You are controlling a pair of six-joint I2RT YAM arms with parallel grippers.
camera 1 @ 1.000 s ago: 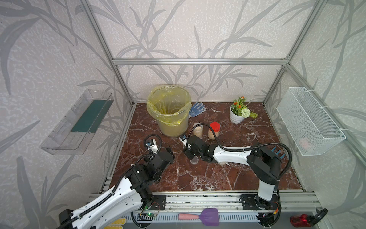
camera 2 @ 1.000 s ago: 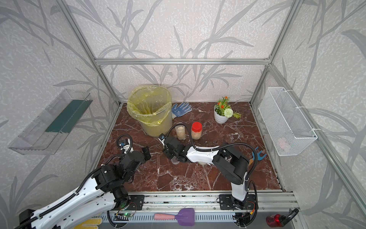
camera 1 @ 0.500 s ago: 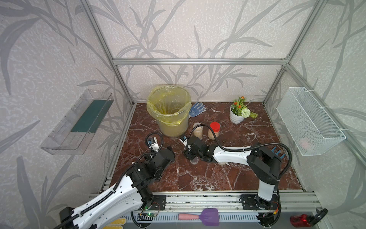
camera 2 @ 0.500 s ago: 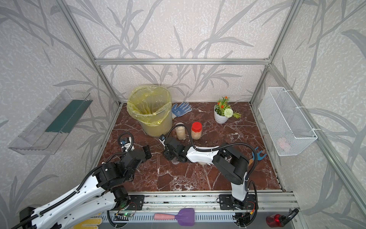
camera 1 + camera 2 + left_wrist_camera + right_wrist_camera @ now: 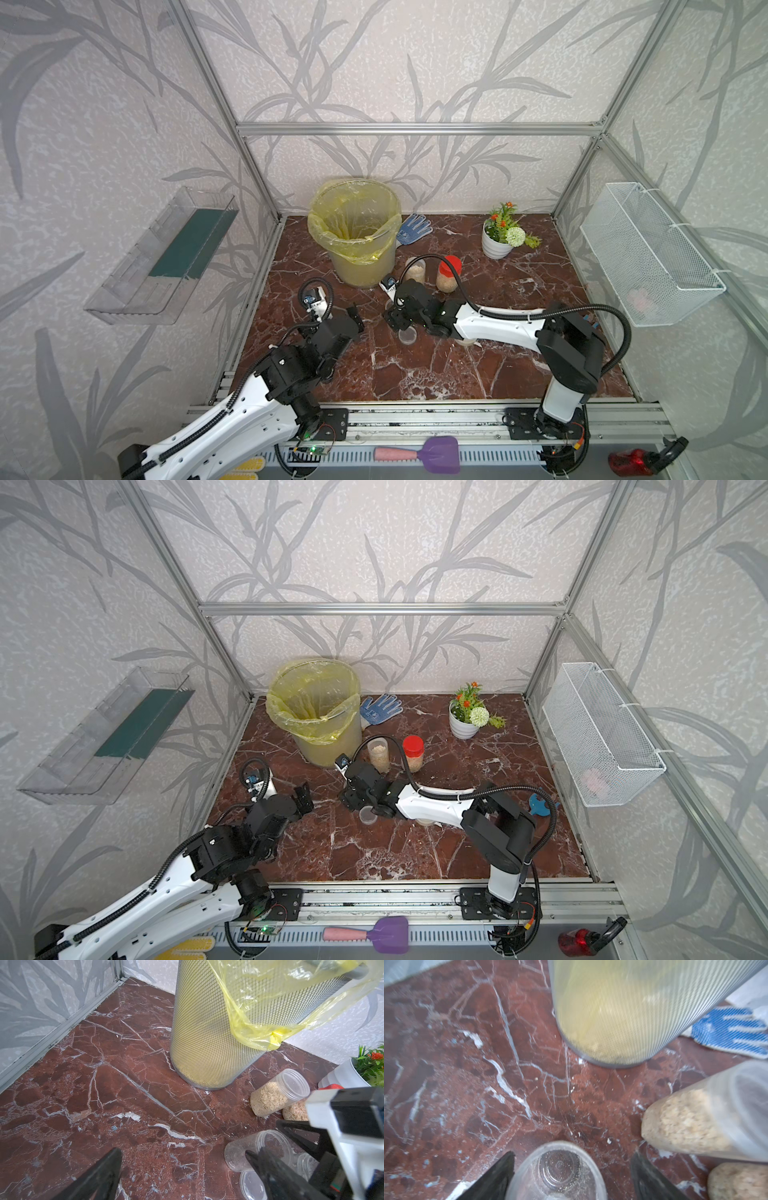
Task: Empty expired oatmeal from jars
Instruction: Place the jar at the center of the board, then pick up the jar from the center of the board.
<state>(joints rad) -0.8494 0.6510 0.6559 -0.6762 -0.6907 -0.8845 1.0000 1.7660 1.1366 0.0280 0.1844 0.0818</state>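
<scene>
My right gripper (image 5: 572, 1156) is open, its jaws spread on either side of an empty clear jar (image 5: 556, 1172) that stands upright on the marble, dusted with crumbs. In both top views that gripper (image 5: 392, 322) covers the jar. A loose clear lid (image 5: 406, 336) lies just in front of it. Behind stand a slim jar of oatmeal (image 5: 415, 272) and a red-capped jar (image 5: 449, 274), also holding oatmeal (image 5: 295, 1110). A squat jar (image 5: 424, 821) shows partly under the right arm. My left gripper (image 5: 353, 320) hangs open and empty to the left; in its wrist view the empty jar (image 5: 249, 1151) is beside one finger.
A mesh bin with a yellow liner (image 5: 355, 232) stands at the back left, a blue glove (image 5: 413, 226) beside it. A white flower pot (image 5: 498, 241) sits at the back right. A wire basket (image 5: 648, 257) hangs on the right wall, a clear shelf (image 5: 166, 257) on the left wall.
The right gripper's jaws have spread apart and let go of the empty jar, which stays upright. The left arm has shifted only slightly.
</scene>
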